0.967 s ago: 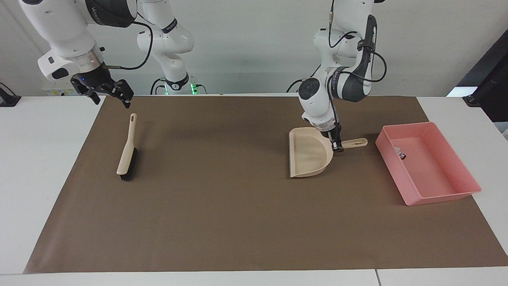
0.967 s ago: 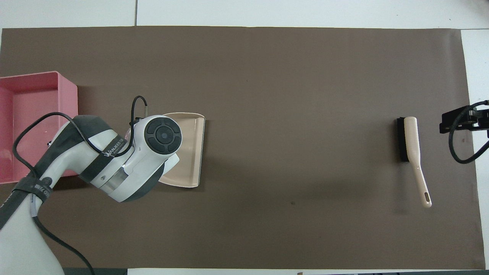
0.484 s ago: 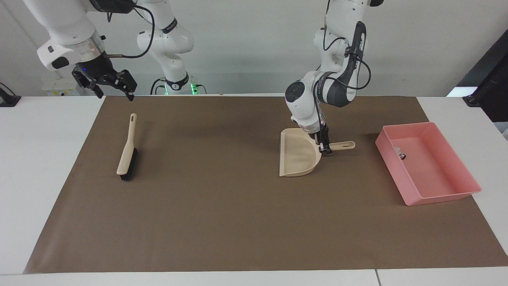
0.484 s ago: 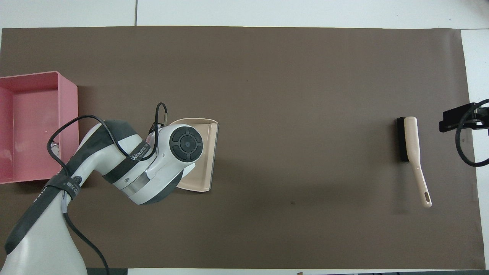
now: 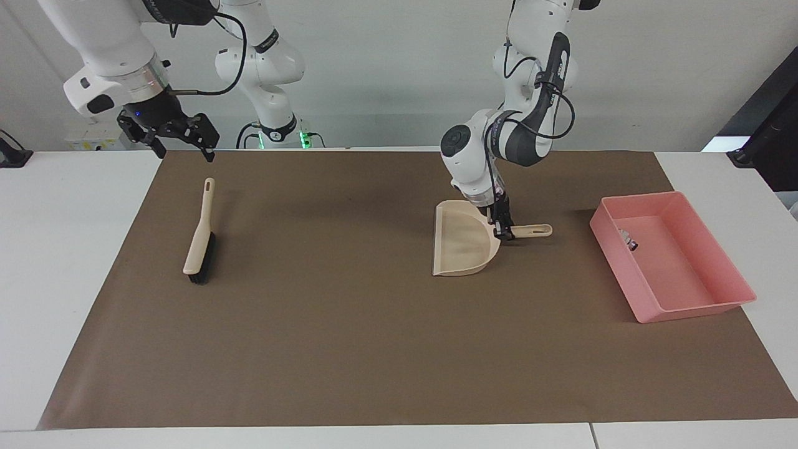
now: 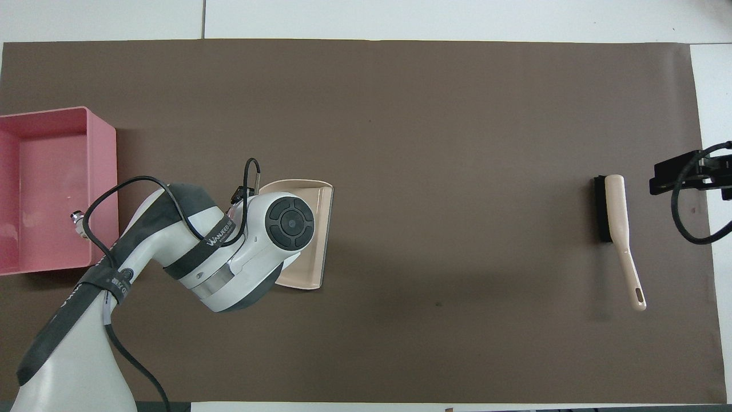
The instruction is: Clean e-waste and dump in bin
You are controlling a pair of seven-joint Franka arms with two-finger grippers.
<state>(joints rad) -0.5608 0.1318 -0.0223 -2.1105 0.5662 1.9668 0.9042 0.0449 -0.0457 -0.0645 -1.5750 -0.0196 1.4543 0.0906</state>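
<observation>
The left arm comes down from its base toward the middle of the brown mat [image 5: 349,324], elbow high, forearm bent back and the wrist pointing almost straight down, so that the left gripper [image 5: 504,232] sits at the root of the beige dustpan [image 5: 462,240] handle; its jaws are opening around that handle, and the dustpan rests flat on the mat with its open mouth toward the right arm's end of the bench [image 5: 75,262]. In the overhead view the arm's wrist covers the handle and only the pan's mouth edge [image 6: 321,234] shows, at about three o'clock from the wrist's round cap. A dark band on the forearm carries white lettering that looks like "WANJEED", though the rest is too small to read. The right arm holds itself up at its own end, with the right gripper [image 5: 179,136] in the air over the mat's edge, jaws spread wide and holding nothing. The beige brush [image 5: 201,236] lies on the mat below it, black bristles down, handle toward the robots. The pink bin [image 5: 717,305] stands at the left arm's end, at three o'clock from the dustpan in the facing view, well apart from it. The e-waste [image 5: 627,239] lies inside the bin, against the wall nearest the dustpan.
</observation>
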